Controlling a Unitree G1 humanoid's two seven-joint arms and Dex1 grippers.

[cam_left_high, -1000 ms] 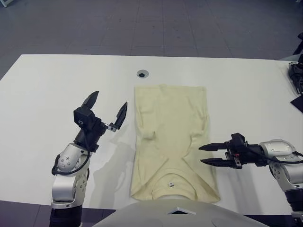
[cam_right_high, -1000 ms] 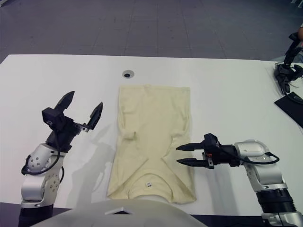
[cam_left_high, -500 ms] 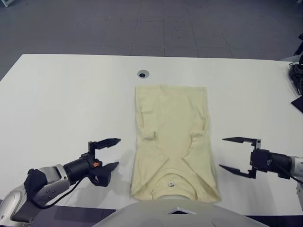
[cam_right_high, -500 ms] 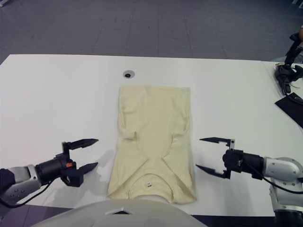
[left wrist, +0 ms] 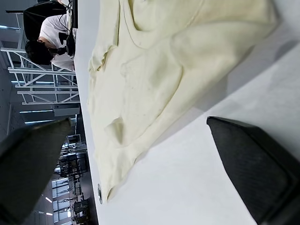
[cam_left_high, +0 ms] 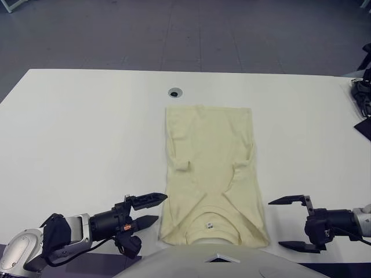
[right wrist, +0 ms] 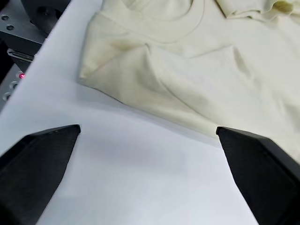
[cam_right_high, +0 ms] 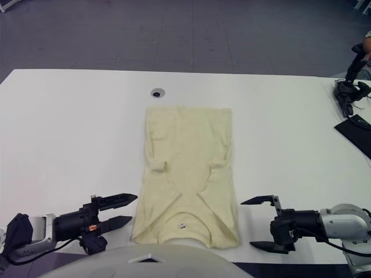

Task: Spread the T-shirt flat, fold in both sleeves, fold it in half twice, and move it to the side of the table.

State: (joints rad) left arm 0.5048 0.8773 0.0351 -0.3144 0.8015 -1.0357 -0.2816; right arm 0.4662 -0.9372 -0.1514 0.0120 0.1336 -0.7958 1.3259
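The T-shirt (cam_left_high: 211, 168) lay flat mid-way across the worktop (cam_left_high: 87, 127), collar by the near edge, sleeves already folded in. The left hand (cam_left_high: 159, 207) and right hand (cam_left_high: 275, 223), both wide open and empty, flanked its near corners. Both halving folds and the move aside were not yet done.

Desk: a wide white desk (cam_left_high: 87, 127) with a smooth matt top, its far edge running straight across the room.
Cable hole: a small round dark grommet (cam_left_high: 174, 92) set into the desk top, near the far edge and about midway along it.
Floor: grey tiles (cam_left_high: 191, 29) with thin seams, stretching away beyond the desk.
Right side: a tangle of black cables and gear (cam_right_high: 348, 92) lies at the desk's far right, with a flat black piece (cam_right_high: 356, 130) just nearer than it.
Floor, far left: something white (cam_left_high: 7, 4), too cut off to name.
Racks: pale metal framework (left wrist: 33, 89) stands past the desk in the left wrist view.
Light: even and soft across desk and floor.
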